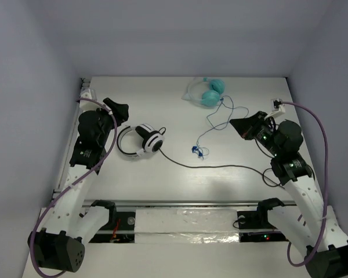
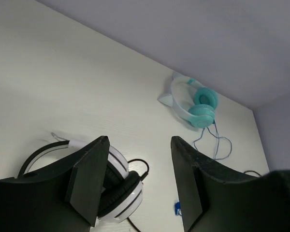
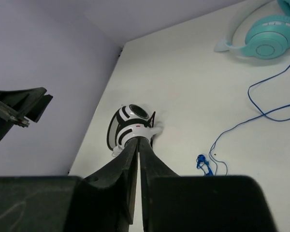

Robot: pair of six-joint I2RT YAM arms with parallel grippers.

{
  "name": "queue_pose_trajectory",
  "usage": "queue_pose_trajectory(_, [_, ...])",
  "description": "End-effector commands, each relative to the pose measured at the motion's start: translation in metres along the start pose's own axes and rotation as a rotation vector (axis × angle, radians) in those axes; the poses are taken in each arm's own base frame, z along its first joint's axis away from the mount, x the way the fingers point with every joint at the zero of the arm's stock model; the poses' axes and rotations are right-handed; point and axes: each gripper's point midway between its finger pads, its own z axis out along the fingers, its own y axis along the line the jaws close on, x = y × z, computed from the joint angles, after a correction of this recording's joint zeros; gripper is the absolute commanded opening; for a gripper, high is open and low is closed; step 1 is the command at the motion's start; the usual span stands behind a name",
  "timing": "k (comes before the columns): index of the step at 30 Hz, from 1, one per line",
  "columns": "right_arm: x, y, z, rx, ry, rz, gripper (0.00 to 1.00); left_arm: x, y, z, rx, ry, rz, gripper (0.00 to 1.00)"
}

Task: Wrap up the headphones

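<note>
On the tabletop (image 1: 162, 104), left of centre, the headphones (image 1: 145, 141) lie flat. Their cable (image 1: 220, 167) trails unwound rightward toward the right arm (image 1: 287, 139), so wrapping is judged not begun. High above the table, the left jaws stand wide, not yet positioned for a grasp. Well apart from the cable, the right jaws are pressed nearly together with nothing between them. Near the far edge, the teal headphones (image 1: 209, 91) play no part

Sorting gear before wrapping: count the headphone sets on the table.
2. The white-and-black headphones lie left of centre; the teal headphones lie near the far edge. None seems hidden.
</note>
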Motion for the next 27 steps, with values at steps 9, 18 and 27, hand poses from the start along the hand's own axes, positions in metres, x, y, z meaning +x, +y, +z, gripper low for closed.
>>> queue_pose_trajectory(9, [-0.002,-0.005,0.018,0.004,0.015,-0.032,0.00,0.037,0.080,-0.014,-0.373,0.060,-0.028,0.00])
queue_pose_trajectory(18, [0.042,-0.007,0.049,0.077,0.089,-0.059,0.00,0.091,0.114,-0.016,-0.561,0.136,0.037,0.00])
queue_pose_trajectory(27, [0.078,-0.002,0.058,0.059,0.180,-0.085,0.21,0.145,0.151,-0.027,-0.709,0.257,0.047,0.44])
